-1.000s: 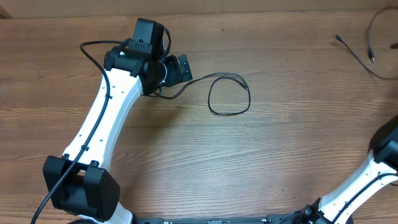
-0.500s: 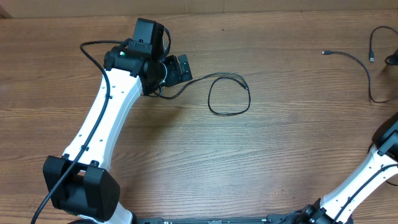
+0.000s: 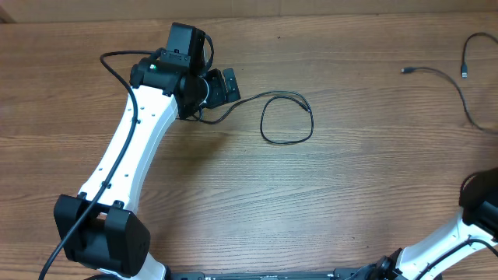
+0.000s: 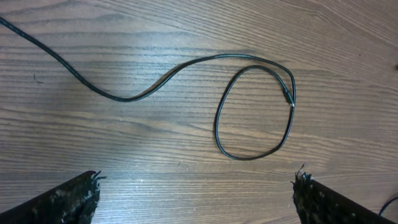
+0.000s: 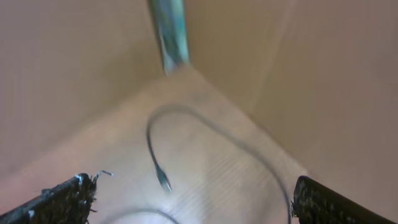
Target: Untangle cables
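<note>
**A:** While both hands hang empty, what could spoil this?

**B:** The left hand [image 4: 196, 202] has its fingers spread wide with nothing between them. It is near the thin black looped cable [image 4: 217, 127] but not touching it. That cable lies on the brown wood-grain surface [image 3: 350, 202] toward the far edge, about midway along it. Its silver plug tip [image 4: 288, 99] rests against its own strand where the loop closes. Pull the long end and I'd expect the loop to open rather than cinch into a knot.

**A:** And the right side?

**B:** The right hand [image 5: 186, 199] is spread open too and holds nothing. The second cable [image 3: 447, 75], equally thin and black, sits by the far right corner, well apart from the first. The wrist view there is blurred, so a pinch could miss, scrape the wood, or nudge the cord over the right edge.

**A:** Anything else?

**B:** Cords this flat may slip out from between the fingers.
</note>
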